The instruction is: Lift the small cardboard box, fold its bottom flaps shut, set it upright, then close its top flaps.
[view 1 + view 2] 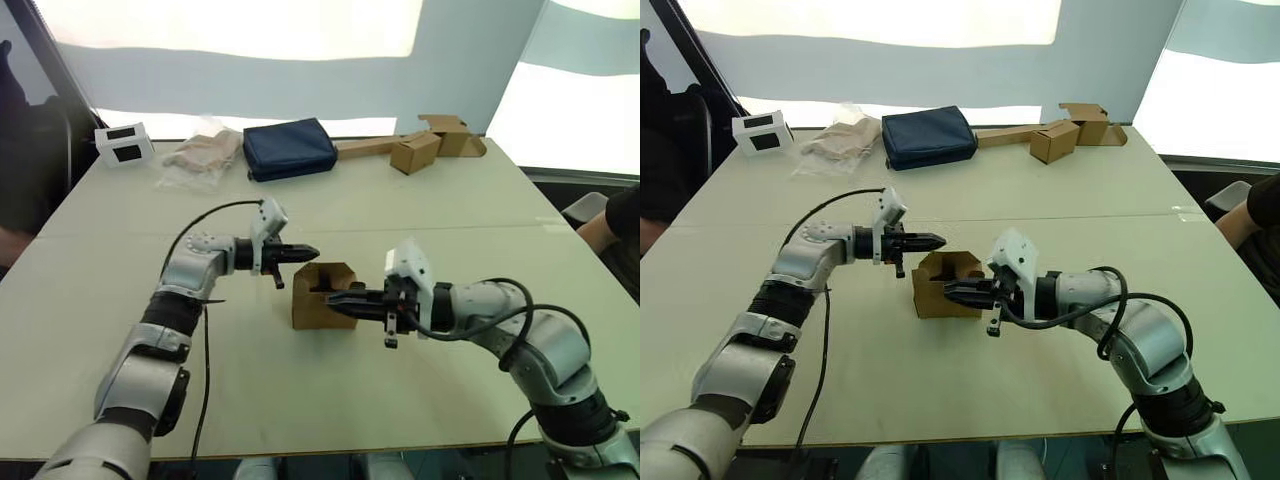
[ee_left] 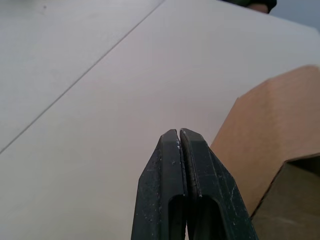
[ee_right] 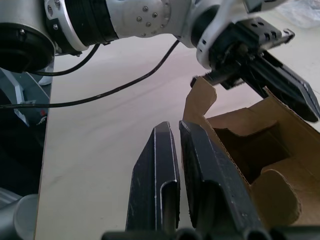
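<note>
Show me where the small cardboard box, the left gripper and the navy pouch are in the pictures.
small cardboard box [image 1: 312, 306]: left eye view, its front wall.
left gripper [image 1: 312, 252]: left eye view, the closed fingertips above the box's far edge.
navy pouch [image 1: 290, 148]: left eye view, middle of its top.

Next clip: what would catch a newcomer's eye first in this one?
The small cardboard box in the middle of the table, its upper end open with flaps standing up. The left gripper, fingers shut, points at its upper far edge, while the right gripper, fingers nearly together, reaches in at its near side. At the table's far edge lie a navy pouch, a white box and smaller brown boxes.
</note>
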You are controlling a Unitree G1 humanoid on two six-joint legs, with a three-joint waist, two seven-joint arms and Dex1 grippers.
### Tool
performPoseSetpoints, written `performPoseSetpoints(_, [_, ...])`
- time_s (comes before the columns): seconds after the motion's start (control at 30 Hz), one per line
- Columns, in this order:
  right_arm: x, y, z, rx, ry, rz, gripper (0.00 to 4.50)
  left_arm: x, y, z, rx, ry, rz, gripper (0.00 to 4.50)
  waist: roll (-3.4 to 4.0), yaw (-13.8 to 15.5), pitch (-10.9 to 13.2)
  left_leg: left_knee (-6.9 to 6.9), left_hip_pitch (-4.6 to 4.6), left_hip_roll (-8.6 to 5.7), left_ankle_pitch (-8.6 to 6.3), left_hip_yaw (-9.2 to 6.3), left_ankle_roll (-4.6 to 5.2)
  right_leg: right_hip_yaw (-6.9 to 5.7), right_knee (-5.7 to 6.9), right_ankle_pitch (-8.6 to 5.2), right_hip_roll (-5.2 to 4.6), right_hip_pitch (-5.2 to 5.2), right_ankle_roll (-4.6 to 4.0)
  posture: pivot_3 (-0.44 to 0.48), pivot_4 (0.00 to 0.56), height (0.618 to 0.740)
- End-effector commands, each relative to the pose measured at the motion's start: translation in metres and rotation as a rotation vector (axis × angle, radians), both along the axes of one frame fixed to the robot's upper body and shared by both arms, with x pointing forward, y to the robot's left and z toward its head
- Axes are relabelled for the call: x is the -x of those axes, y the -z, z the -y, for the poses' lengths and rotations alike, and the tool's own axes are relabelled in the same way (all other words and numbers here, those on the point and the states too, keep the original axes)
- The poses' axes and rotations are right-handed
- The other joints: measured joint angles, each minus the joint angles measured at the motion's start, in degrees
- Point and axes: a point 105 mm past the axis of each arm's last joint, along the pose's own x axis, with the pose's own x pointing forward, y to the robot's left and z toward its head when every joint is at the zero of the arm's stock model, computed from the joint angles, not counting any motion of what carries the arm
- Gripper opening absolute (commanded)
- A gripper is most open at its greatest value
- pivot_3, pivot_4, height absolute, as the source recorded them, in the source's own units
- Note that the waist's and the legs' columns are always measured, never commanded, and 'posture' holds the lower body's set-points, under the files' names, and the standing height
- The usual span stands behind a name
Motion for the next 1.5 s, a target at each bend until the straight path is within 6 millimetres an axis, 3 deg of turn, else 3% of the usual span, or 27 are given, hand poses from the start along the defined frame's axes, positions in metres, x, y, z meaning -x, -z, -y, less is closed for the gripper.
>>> performPoseSetpoints(0.03, [-0.008, 0.002, -0.006, 0.013, 0.014, 0.046, 0.24, -0.003, -0.007, 0.006, -0.011, 0.042, 0.046, 0.01, 0.00, 0.1, 0.0, 0.00, -0.01, 0.00, 0.00, 0.00, 0.00, 0.00, 0.00, 0.00, 0.00, 0.00, 0.00, 0.000, 0.150, 0.740])
performPoseSetpoints(0.4, [-0.029, 0.025, -0.012, 0.067, 0.041, 0.041, 0.24, 0.008, 0.003, 0.003, -0.030, 0.115, -0.014, 0.01, 0.00, 0.1, 0.0, 0.00, -0.05, 0.00, 0.00, -0.01, 0.00, -0.02, -0.01, 0.01, -0.02, -0.02, 0.01, 0.000, 0.150, 0.740])
performPoseSetpoints(0.5, [-0.030, 0.037, -0.011, 0.115, 0.033, 0.039, 0.24, 0.011, 0.003, -0.002, -0.030, 0.112, -0.014, 0.01, 0.00, -0.1, 0.0, 0.00, -0.04, 0.00, 0.00, 0.00, 0.00, -0.02, -0.01, 0.01, -0.02, -0.02, 0.01, 0.000, 0.150, 0.740])
performPoseSetpoints(0.7, [-0.033, 0.039, -0.010, 0.115, 0.032, 0.040, 0.24, 0.016, -0.004, -0.016, -0.017, 0.094, -0.006, 0.01, 0.00, 0.0, 0.0, 0.00, -0.02, 0.02, 0.00, -0.02, 0.00, -0.02, 0.03, 0.01, -0.02, -0.02, 0.01, 0.000, 0.150, 0.740])
performPoseSetpoints(0.87, [-0.034, 0.038, -0.009, 0.113, 0.037, 0.044, 0.24, 0.026, -0.025, -0.027, 0.042, 0.081, 0.021, 0.01, 0.01, 0.0, 0.0, 0.00, -0.01, 0.03, 0.00, -0.05, 0.00, -0.01, 0.04, 0.01, -0.02, -0.02, 0.01, 0.000, 0.150, 0.740])
performPoseSetpoints(0.97, [-0.035, 0.038, -0.007, 0.113, 0.043, 0.043, 0.24, 0.044, -0.044, -0.033, 0.082, 0.114, 0.031, 0.01, 0.01, 0.0, 0.0, 0.00, -0.02, 0.05, 0.00, -0.16, 0.00, -0.02, 0.05, 0.01, -0.03, -0.02, 0.01, 0.000, 0.150, 0.740])
performPoseSetpoints(1.03, [-0.036, 0.040, -0.006, 0.124, 0.049, 0.048, 0.24, 0.061, -0.046, -0.036, 0.079, 0.159, 0.020, 0.01, 0.01, -0.1, 0.0, 0.00, -0.01, 0.06, 0.00, -0.21, 0.00, -0.01, 0.05, 0.01, -0.03, -0.01, 0.01, 0.000, 0.150, 0.740])
performPoseSetpoints(1.17, [-0.038, 0.039, -0.005, 0.119, 0.056, 0.045, 0.24, 0.079, -0.036, -0.032, 0.045, 0.198, -0.016, 0.01, 0.03, 0.0, 0.0, 0.00, 0.05, 0.07, 0.00, -0.19, 0.00, 0.01, 0.07, 0.00, -0.05, 0.02, 0.00, 0.000, 0.150, 0.740])
performPoseSetpoints(1.5, [-0.038, 0.033, -0.004, 0.129, 0.055, 0.073, 0.24, 0.074, -0.006, -0.021, -0.029, 0.167, -0.019, 0.01, 0.02, 0.0, 0.0, 0.00, 0.07, 0.04, 0.07, -0.17, -0.13, 0.01, 0.05, -0.05, -0.03, 0.06, -0.10, 0.000, 0.150, 0.740])
